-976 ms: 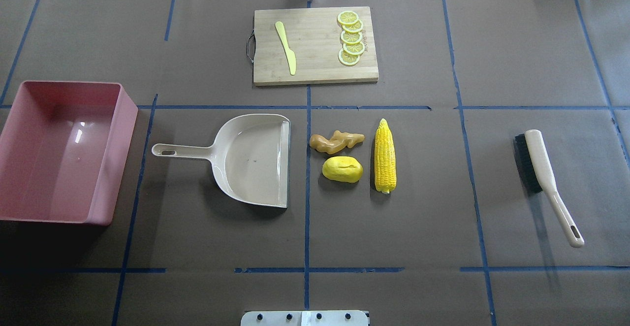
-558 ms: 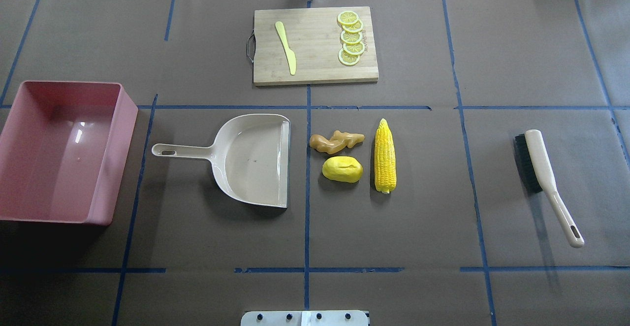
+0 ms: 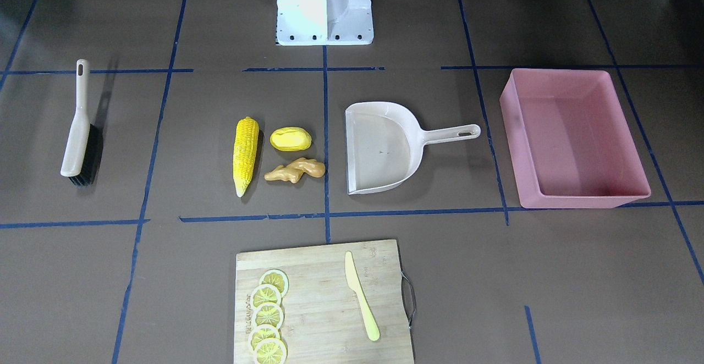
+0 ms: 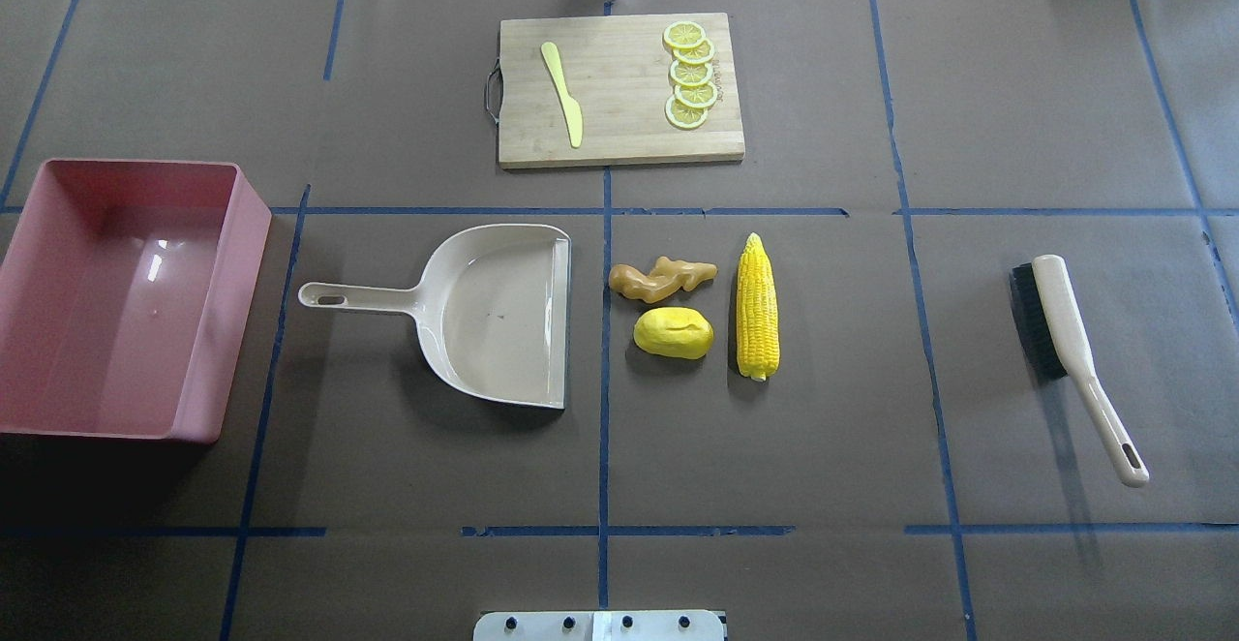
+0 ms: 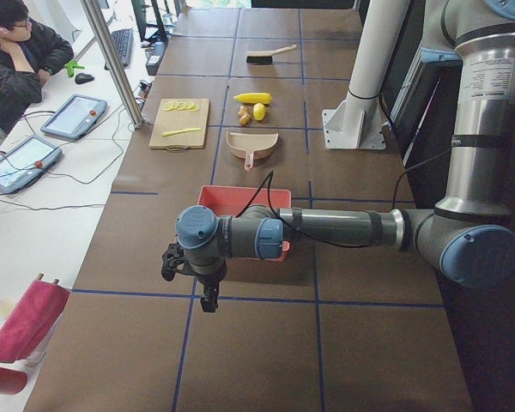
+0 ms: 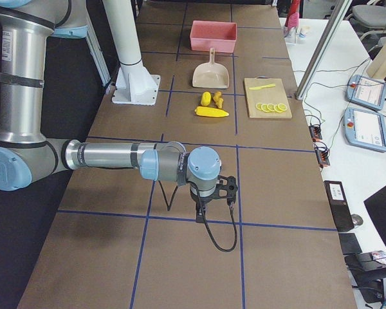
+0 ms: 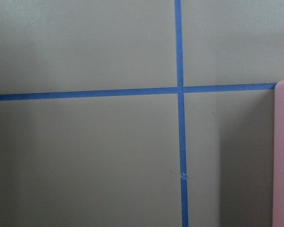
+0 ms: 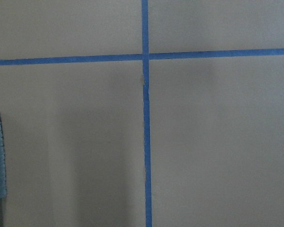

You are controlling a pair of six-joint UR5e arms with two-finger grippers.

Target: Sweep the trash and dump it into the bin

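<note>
In the overhead view the three pieces of trash lie grouped at the desk's (image 4: 823,428) centre. The potato-like lump (image 4: 674,333) has the ginger root (image 4: 663,279) just beside it at 12 o'clock. The corn cob (image 4: 757,307) lies lengthwise close by at 3 o'clock, pointed tip away from the robot.

At 9 o'clock from them is the beige dustpan (image 4: 503,317), its open mouth facing the trash and its handle pointing on to 9. Farther at 9 o'clock, near the desk's end, stands the pink bin (image 4: 227,312), with nothing in it.

Well apart at 3 o'clock lies a brush (image 4: 1060,331). At 12 o'clock, a wooden cutting board (image 4: 619,128) carries lemon slices (image 4: 690,75) and a pale yellow knife (image 4: 562,94).

The left hand (image 5: 189,270) hangs over bare desk beyond the bin, and the right hand (image 6: 222,193) hangs beyond the brush. Both are wide open, and nothing shows in them.
</note>
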